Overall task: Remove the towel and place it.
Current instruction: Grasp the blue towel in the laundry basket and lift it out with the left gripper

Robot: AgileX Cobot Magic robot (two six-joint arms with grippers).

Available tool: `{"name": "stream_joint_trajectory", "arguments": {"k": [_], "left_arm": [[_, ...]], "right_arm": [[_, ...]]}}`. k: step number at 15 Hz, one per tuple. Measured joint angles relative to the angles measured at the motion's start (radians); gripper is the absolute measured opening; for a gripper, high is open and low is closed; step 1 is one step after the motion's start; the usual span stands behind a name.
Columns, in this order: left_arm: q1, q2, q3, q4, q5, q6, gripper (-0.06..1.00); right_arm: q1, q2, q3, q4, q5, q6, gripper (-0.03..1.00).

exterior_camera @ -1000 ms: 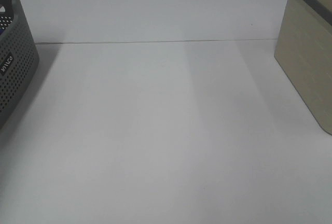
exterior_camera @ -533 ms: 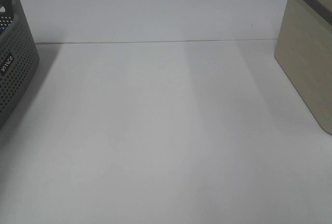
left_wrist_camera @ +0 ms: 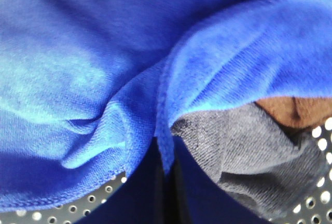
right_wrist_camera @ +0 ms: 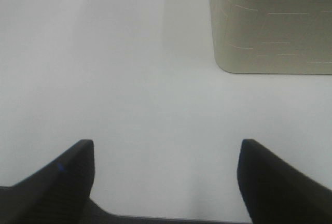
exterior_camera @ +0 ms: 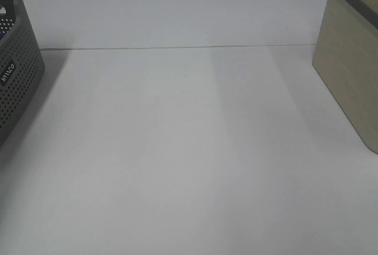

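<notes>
Blue towel (left_wrist_camera: 93, 68) was pinched at a fold by the clenched left gripper (left_wrist_camera: 166, 175), inside the perforated basket (left_wrist_camera: 311, 211). The right gripper (right_wrist_camera: 166, 154) hung spread wide over the white table (right_wrist_camera: 129, 53).

R gripper (right_wrist_camera: 166, 149): two matte black fingers (right_wrist_camera: 57, 187), blunt wedges w/ rounded tips, widening twd base. Tiny blue glint on one, near tip. Thin dark bar behind jaws joins them. L gripper (left_wrist_camera: 166, 177): slim dark fingers, straight edges, detail too dim.
</notes>
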Motion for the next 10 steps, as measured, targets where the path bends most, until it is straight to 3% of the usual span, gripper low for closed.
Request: {"name": "stream_joint_trajectory", "arguments": {"k": [3, 5, 8, 10], "left_arm": [[0.0, 0.0, 0.0, -0.002, -0.018, -0.048, 0.0], [-0.007, -0.002, -0.074, -0.016, 0.024, -0.158, 0.0], [-0.024, -0.071, -0.211, -0.104, 0.052, -0.206, 0.0], [-0.054, -0.16, -0.329, -0.204, 0.055, -0.207, 0.0]], "right_arm": [[0.0, 0.0, 0.0, 0.0, 0.0, 0.0, 0.75], [0.0, 0.0, 0.0, 0.0, 0.0, 0.0, 0.75], [0.0, 0.0, 0.0, 0.0, 0.0, 0.001, 0.75], [0.0, 0.0, 0.0, 0.0, 0.0, 0.001, 0.75]]}}
